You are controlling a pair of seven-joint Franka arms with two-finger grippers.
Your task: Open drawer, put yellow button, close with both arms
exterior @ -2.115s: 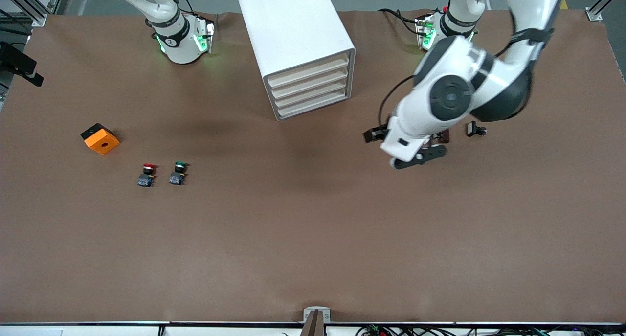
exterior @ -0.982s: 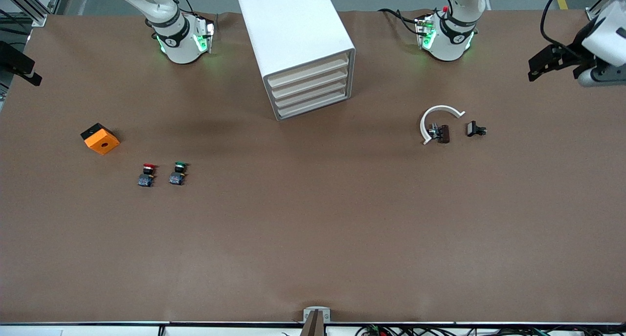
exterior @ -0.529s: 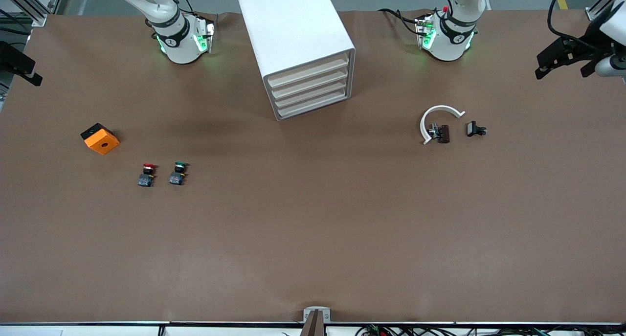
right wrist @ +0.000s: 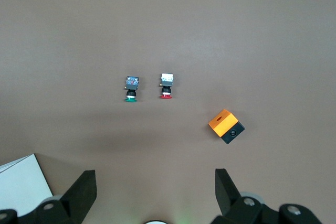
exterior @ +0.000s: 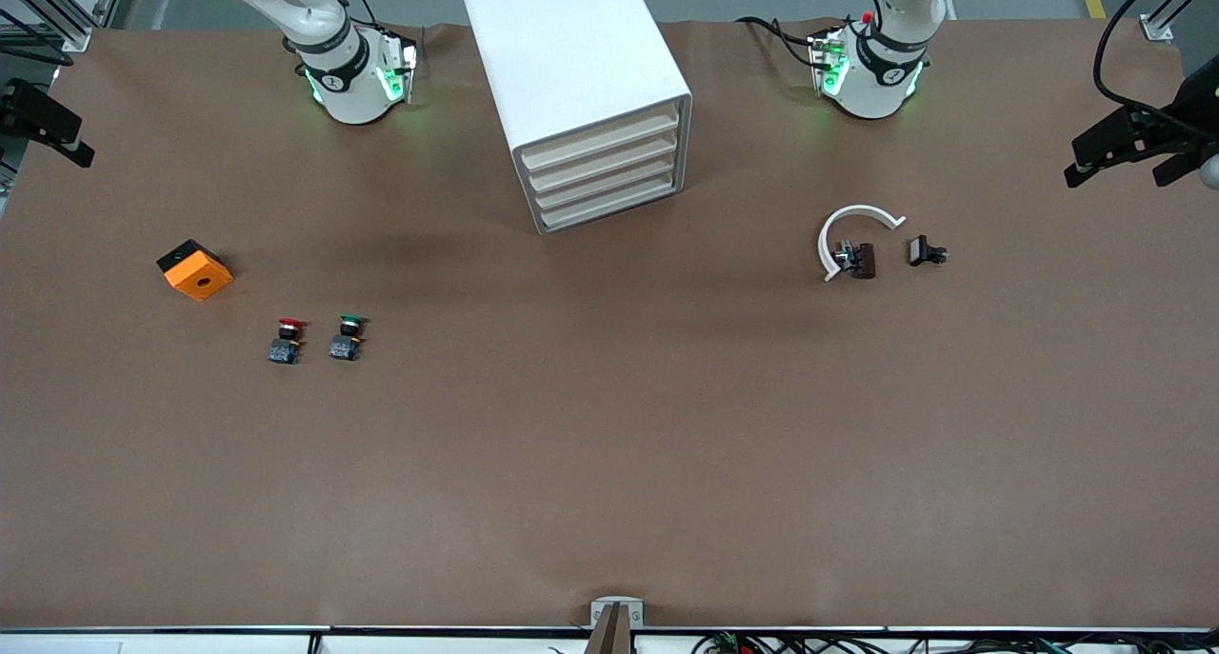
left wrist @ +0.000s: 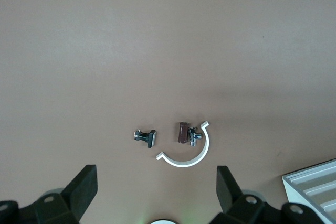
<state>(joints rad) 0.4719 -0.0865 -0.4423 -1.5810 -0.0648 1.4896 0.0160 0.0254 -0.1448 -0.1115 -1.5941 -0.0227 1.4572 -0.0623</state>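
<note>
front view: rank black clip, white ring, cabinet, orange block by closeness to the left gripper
Left gripper hangs open at the left arm's table end.
1. Black clip, nearest that end.
2. White ring, beside the clip.
3. Cabinet, mid-table.
4. Orange block, toward the right arm's end.

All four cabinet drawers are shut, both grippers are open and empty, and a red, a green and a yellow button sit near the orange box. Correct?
Not quite: only the red button and green button lie near the orange box; no yellow one shows in the front or right wrist view. The drawers are shut; the left gripper and right gripper are open, empty.
</note>
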